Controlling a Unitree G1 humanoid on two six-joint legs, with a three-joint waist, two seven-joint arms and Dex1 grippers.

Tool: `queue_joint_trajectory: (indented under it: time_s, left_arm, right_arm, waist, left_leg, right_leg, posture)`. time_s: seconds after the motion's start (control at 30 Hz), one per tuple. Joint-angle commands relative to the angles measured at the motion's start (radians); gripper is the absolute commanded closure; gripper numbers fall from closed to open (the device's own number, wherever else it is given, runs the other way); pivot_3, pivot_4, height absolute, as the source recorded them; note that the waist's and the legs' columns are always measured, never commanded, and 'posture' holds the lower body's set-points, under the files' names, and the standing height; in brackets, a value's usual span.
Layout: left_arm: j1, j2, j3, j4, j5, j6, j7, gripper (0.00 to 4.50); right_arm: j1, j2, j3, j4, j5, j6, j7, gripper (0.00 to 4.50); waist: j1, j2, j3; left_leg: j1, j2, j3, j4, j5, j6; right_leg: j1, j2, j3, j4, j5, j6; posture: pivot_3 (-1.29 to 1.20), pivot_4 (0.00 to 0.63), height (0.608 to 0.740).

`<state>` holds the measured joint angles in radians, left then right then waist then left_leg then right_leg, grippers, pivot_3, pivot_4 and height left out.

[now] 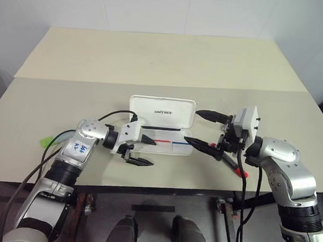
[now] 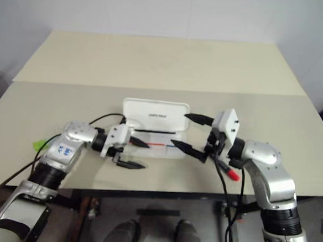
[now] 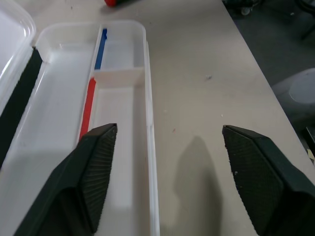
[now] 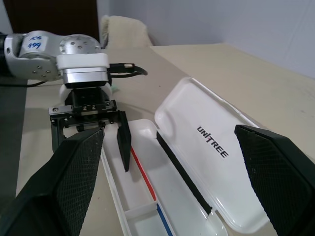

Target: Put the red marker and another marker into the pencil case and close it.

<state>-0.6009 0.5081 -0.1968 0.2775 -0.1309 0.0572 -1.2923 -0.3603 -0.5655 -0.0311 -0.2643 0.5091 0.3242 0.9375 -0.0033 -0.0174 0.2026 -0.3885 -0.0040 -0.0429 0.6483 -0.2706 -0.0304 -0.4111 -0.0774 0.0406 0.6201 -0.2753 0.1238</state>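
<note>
Pencil case (image 1: 165, 146) lies open, long axis running left-right.

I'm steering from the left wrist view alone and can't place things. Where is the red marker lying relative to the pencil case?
Observer: The red marker lies on the table off the right end of the pencil case, near the table's front edge.
Operator: And where's the right gripper?
Observer: The right gripper hovers at that same right end of the case, open and holding nothing.
Operator: Anything on the far left?
Observer: A small green thing lies on the table, well left of the case.
</note>
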Motion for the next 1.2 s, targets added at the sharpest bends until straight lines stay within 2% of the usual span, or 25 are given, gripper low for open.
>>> queue_joint_trajectory:
  time_s: [0.03,0.23,0.43,0.6,0.8,0.9,1.07,1.2]
  left_arm:
    - [0.038,-0.002,0.036,-0.061,-0.049,-0.041,0.013,0.93]
    - [0.074,-0.001,0.082,-0.111,-0.145,-0.045,-0.006,0.93]
    - [0.081,-0.001,0.121,-0.128,-0.192,-0.059,0.013,0.93]
    - [0.124,0.07,0.2,-0.198,-0.265,-0.016,-0.002,0.93]
    - [0.192,0.182,0.274,-0.243,-0.29,0.017,-0.004,0.93]
    - [0.222,0.229,0.316,-0.24,-0.3,0.019,-0.001,0.9]
    - [0.227,0.248,0.348,-0.235,-0.297,0.018,0.027,0.9]
    - [0.232,0.253,0.357,-0.237,-0.294,0.02,0.038,0.9]
  right_arm:
    - [0.056,0.005,-0.035,-0.055,0.023,0.008,-0.033,0.0]
    - [0.165,-0.037,-0.073,-0.04,0.01,0.006,-0.041,0.0]
    - [0.256,-0.104,-0.105,0.093,-0.051,-0.018,-0.027,0.0]
    - [0.259,-0.135,-0.131,0.312,-0.121,-0.088,-0.021,0.0]
    - [0.218,-0.159,-0.129,0.474,-0.172,-0.121,-0.018,0.0]
    - [0.194,-0.155,-0.118,0.514,-0.178,-0.128,-0.012,0.67]
    - [0.164,-0.128,-0.094,0.48,-0.177,-0.142,-0.002,2.52]
    - [0.147,-0.123,-0.084,0.433,-0.175,-0.134,-0.009,3.88]
  waist:
    - [0.0,0.0,0.0]
    - [0.001,0.0,0.0]
    - [0.001,0.0,0.0]
    - [-0.007,0.0,0.0]
    - [-0.01,-0.001,0.0]
    - [-0.011,-0.001,-0.001]
    - [-0.003,-0.002,-0.001]
    - [-0.008,-0.002,-0.001]
  left_leg:
    - [0.0,0.0,0.0,0.0,0.0,0.0]
    - [0.0,0.0,0.0,0.0,0.0,0.0]
    - [0.001,0.0,0.0,0.0,0.0,0.0]
    - [0.001,0.0,0.002,-0.001,0.0,0.0]
    - [0.003,0.0,0.002,0.001,0.0,0.0]
    - [0.004,0.0,0.003,0.001,0.001,0.002]
    - [0.004,0.001,0.002,0.0,0.005,0.003]
    - [0.005,0.001,0.003,-0.001,0.005,0.003]
  right_leg:
    - [0.0,0.0,0.0,0.0,0.0,0.0]
    - [0.0,0.0,0.0,-0.001,0.0,0.0]
    - [0.001,0.0,0.0,-0.001,0.0,0.0]
    - [0.001,0.0,0.001,-0.001,0.0,0.0]
    - [0.003,0.0,0.002,-0.001,0.0,-0.001]
    - [0.005,0.0,0.002,-0.004,0.002,-0.004]
    - [0.009,-0.001,0.001,-0.014,0.001,-0.015]
    - [0.01,-0.001,0.001,-0.014,0.001,-0.015]
  posture:
    - [0.0,0.15,0.74]
    - [0.0,0.15,0.74]
    - [0.0,0.15,0.74]
    - [0.0,0.15,0.74]
    - [0.0,0.15,0.74]
    - [0.0,0.15,0.74]
    - [0.0,0.15,0.74]
    - [0.0,0.15,0.74]
